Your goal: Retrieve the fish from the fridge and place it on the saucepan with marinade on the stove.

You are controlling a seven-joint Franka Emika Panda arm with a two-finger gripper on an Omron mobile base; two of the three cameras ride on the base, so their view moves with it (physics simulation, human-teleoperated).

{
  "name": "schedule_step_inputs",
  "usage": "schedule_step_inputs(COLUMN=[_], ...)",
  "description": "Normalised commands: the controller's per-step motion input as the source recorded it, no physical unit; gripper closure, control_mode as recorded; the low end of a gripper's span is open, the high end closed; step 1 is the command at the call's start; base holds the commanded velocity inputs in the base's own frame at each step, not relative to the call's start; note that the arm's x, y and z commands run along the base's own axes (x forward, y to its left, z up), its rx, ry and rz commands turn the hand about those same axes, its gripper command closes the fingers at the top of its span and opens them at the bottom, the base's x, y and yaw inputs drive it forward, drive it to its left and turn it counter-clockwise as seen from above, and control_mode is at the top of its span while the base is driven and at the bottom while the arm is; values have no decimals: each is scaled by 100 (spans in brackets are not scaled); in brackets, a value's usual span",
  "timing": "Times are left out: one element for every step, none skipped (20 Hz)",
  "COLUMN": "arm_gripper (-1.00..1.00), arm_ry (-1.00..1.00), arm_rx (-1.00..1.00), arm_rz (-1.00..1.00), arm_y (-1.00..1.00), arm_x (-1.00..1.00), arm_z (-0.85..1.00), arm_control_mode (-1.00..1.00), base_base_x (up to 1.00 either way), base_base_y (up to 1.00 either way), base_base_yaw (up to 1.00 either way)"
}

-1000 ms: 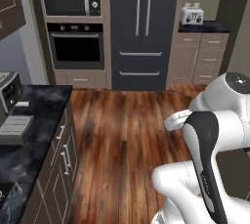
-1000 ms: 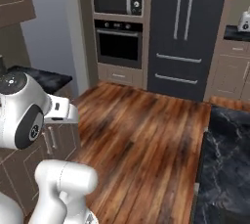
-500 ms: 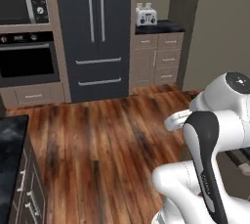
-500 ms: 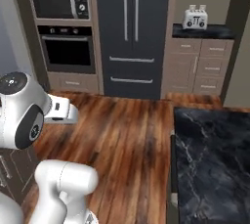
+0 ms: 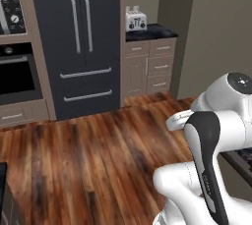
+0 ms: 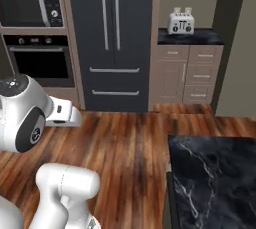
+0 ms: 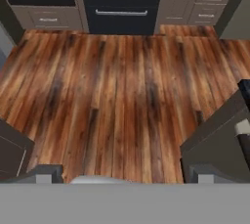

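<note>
Charcoal fridge (image 6: 111, 40) dead ahead, doors shut, fish hidden. Fingers' state: open. Toaster (image 6: 180, 21) on counter (image 6: 190, 36) right of fridge; wood floor (image 7: 122, 100) between; oven (image 6: 42, 63) left.

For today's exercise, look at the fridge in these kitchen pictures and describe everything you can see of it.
The fridge is tall and dark charcoal, with a smooth matte look. Its two upper doors meet at a centre seam, each with a long vertical silver bar handle. Below are two drawers with horizontal silver handles. Everything is shut, so the inside is hidden. It stands upright on the wooden floor, set between the built-in oven column and pale brown cabinets with a toaster on top.
</note>
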Motion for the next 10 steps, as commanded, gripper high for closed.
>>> schedule_step_inputs(arm_gripper=[-100, -100, -100, -100, -100, -100, -100, -100, -100, -100], arm_ry=[0, 0, 0, 0, 0, 0, 0, 0, 0, 0], arm_rx=[0, 0, 0, 0, 0, 0, 0, 0, 0, 0], arm_rz=[0, 0, 0, 0, 0, 0, 0, 0, 0, 0], arm_y=[0, 0, 0, 0, 0, 0, 0, 0, 0, 0], arm_x=[0, 0, 0, 0, 0, 0, 0, 0, 0, 0], arm_z=[0, 0, 0, 0, 0, 0, 0, 0, 0, 0], arm_control_mode=[100, 100, 100, 100, 100, 100, 100, 100, 100, 100], base_base_x=[77, 85, 91, 100, 100, 100, 100, 100, 100, 100], base_base_y=[4, 2, 0, 1, 0, 0, 0, 1, 5, 6], base_base_yaw=[-3, 0, 0, 0, 0, 0, 0, 0, 0, 0])
